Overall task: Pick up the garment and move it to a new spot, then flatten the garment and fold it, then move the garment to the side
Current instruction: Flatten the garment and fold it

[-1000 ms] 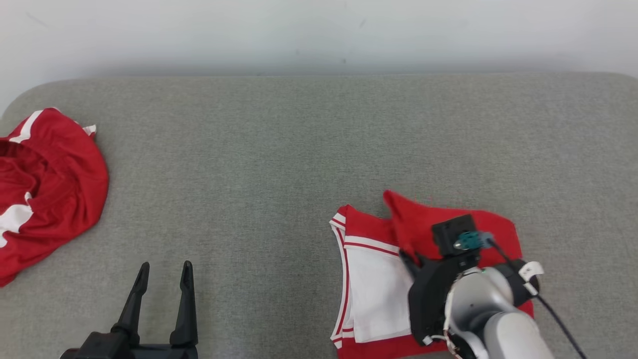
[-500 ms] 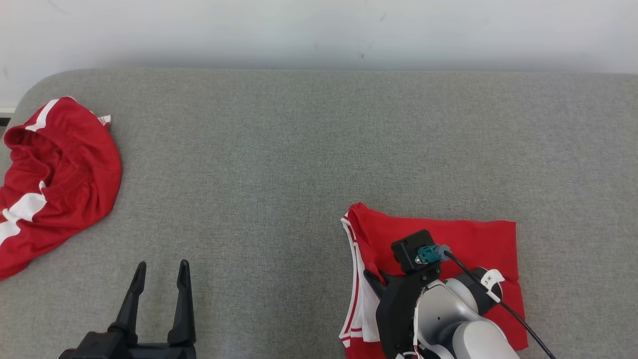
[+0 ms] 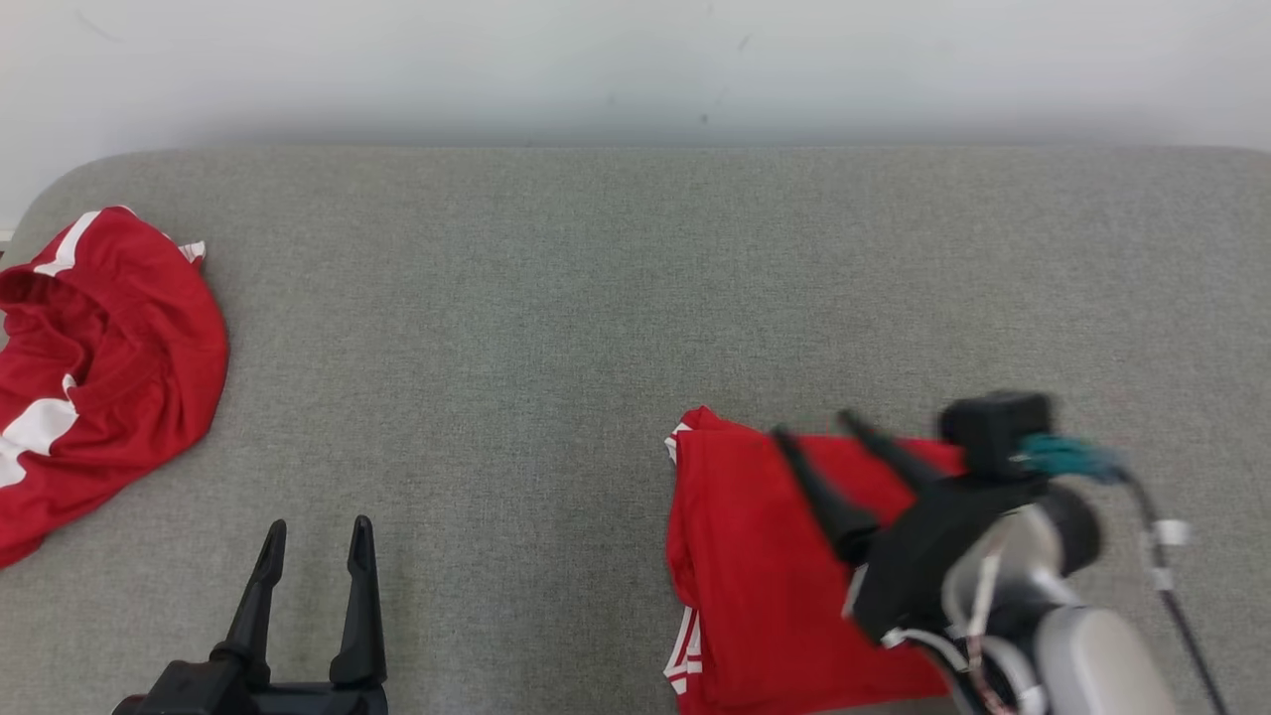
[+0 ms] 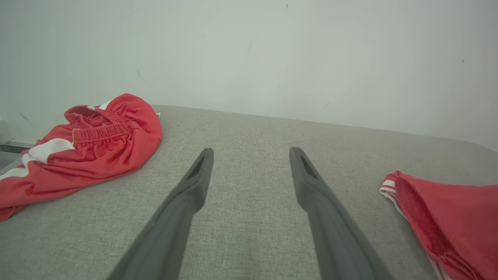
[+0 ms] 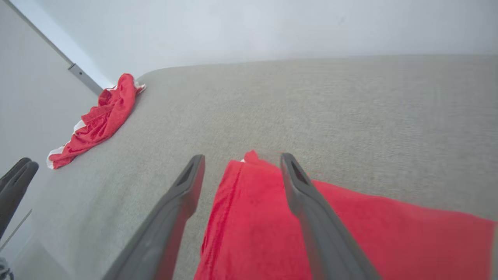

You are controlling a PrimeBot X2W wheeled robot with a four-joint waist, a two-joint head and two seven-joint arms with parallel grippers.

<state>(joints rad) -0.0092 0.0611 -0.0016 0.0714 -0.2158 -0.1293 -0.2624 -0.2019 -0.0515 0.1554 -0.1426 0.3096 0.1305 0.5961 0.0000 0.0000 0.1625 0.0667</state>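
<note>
— Jaws, your right gripper [image 3: 812,427]?
— Spread wide, pinching nothing. Folded red garment [image 3: 745,566] lies flat right beneath your fingertips, on grey cushion [image 3: 546,298].
— Your left gripper [image 3: 320,524]?
— Jaws spread too, empty, over bare cushion. Crumpled red shorts [image 3: 99,367] lie well off to its left; folded garment to its right.

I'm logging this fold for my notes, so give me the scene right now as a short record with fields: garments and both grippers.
folded garment: red, folded flat, right front of the grey padded surface
right gripper: open, over the folded garment, gripping nothing
left gripper: open, empty, front left
crumpled garment: red and white, at left edge
</note>
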